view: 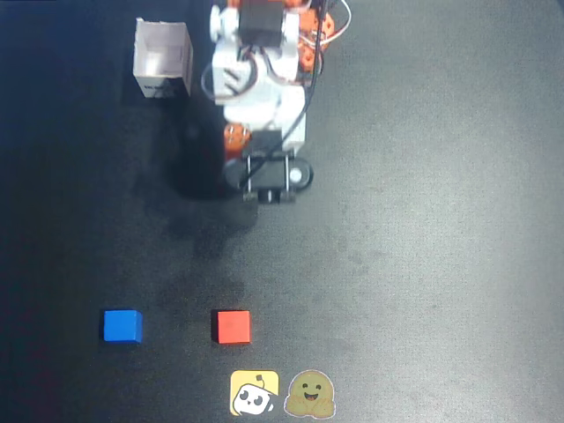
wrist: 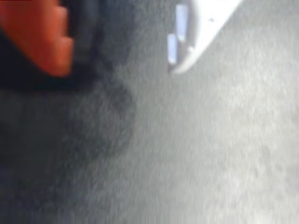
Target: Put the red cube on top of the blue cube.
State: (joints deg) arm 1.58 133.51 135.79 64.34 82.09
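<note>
In the overhead view the red cube (view: 233, 326) sits on the dark mat near the bottom centre. The blue cube (view: 122, 325) sits level with it, about one hand's width to its left. My gripper (view: 267, 183) hangs at the upper centre, far above both cubes in the picture, touching neither. In the wrist view the gripper (wrist: 119, 70) shows an orange finger (wrist: 39, 37) at top left and a white finger (wrist: 196, 32) at top right, with a gap and only bare mat between them. Neither cube shows in the wrist view.
A white open box (view: 163, 60) stands at the top left beside the arm's base (view: 264, 53). Two stickers, a yellow one (view: 255, 392) and an olive one (view: 310, 394), lie at the bottom edge just below the red cube.
</note>
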